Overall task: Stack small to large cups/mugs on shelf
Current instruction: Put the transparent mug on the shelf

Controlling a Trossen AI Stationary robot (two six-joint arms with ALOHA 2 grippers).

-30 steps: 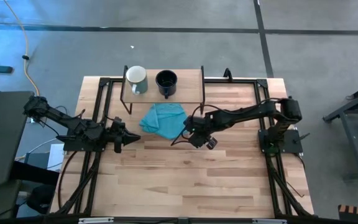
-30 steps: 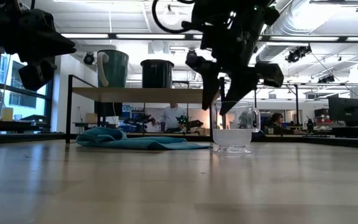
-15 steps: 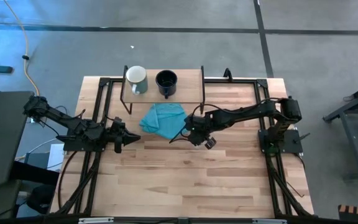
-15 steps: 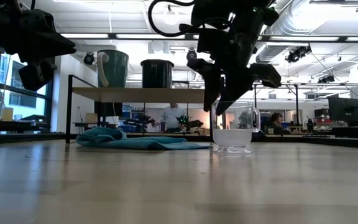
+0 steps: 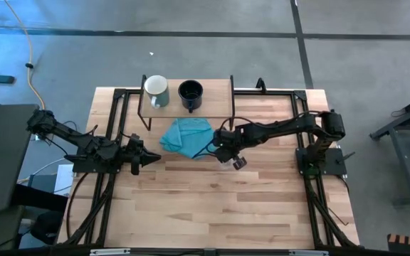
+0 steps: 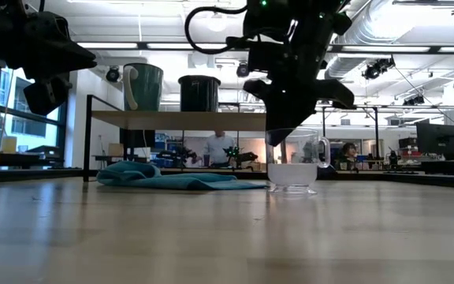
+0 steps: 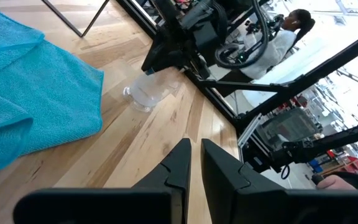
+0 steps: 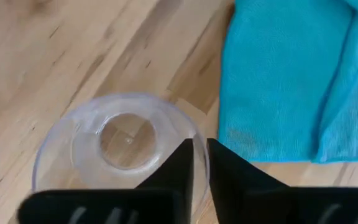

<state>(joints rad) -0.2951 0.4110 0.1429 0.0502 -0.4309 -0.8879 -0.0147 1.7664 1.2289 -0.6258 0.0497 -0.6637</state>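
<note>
The clear glass cup (image 8: 120, 146) stands on its base on the tabletop (image 6: 294, 167), just right of a blue cloth (image 5: 186, 137). My right gripper (image 8: 201, 155) comes down on the cup from above (image 6: 290, 110) and is shut on its rim. On the shelf (image 5: 216, 96) at the far edge stand the pale mug (image 5: 156, 90) and the black mug (image 5: 190, 94), side by side and upright. My left gripper (image 5: 151, 158) hovers shut over the table's left part with nothing in it (image 7: 194, 155). My right gripper pinches the glass cup's rim (image 8: 196, 134) on the side nearest the blue cloth. One finger (image 8: 179, 165) is inside the cup and the other (image 8: 225, 165) outside. The fingers slant steeply down from above. The cup stands upright with its base on the table (image 6: 294, 188).
The blue cloth (image 8: 291, 81) lies crumpled between the cup and the shelf's black legs (image 5: 145, 117). A black frame (image 5: 116, 107) runs round the tabletop's edges. Bare wood lies toward the near edge (image 5: 205, 213). People sit in the room beyond the table (image 6: 215, 146).
My right gripper has shut: its fingers stood wide apart on either side of the cup's rim and have now closed on it, the wrist rolling a little as they did. The cup has stayed standing on the table.
</note>
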